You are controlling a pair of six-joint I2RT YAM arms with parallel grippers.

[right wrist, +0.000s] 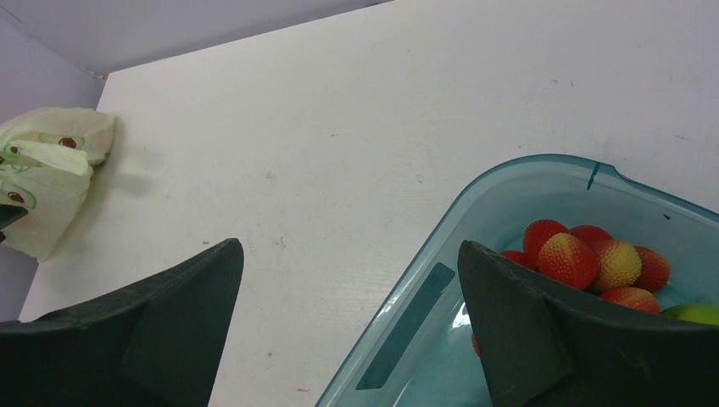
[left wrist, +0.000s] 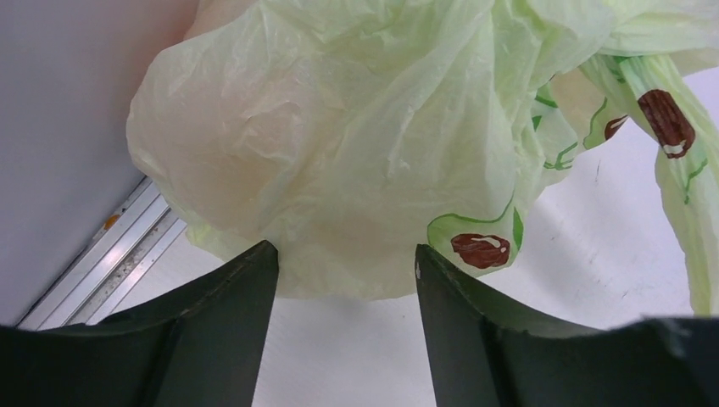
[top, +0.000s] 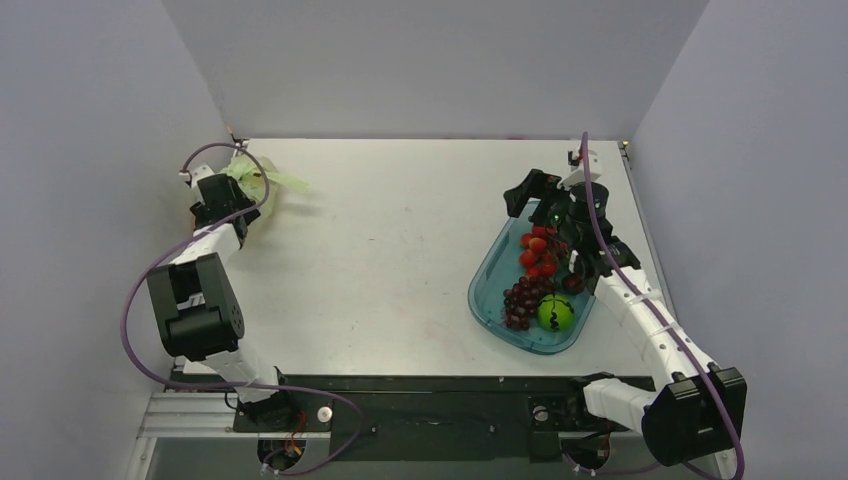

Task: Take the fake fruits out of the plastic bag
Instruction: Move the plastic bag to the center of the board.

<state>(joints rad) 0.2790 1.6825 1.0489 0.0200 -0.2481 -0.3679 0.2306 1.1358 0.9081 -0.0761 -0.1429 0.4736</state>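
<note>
The pale-green plastic bag (top: 262, 181) lies crumpled at the table's far left, against the wall. In the left wrist view the bag (left wrist: 356, 127) fills the upper frame, with dark brown printed marks on it. A faint orange tint shows through its left side; no fake fruit is seen plainly. My left gripper (left wrist: 343, 263) is open and empty, its fingertips just at the bag's lower edge, with nothing clamped. It also shows in the top view (top: 238, 190). My right gripper (top: 530, 195) is open and empty above the far end of the blue tray (right wrist: 441, 246). The bag also appears far left in the right wrist view (right wrist: 51, 178).
The blue tray (top: 490, 285) at the right holds a small red cluster (top: 538, 252), a dark purple grape bunch (top: 525, 300) and a round green fruit (top: 556, 312). The red cluster also shows in the right wrist view (right wrist: 593, 254). Walls close in the table on the left, right and back.
</note>
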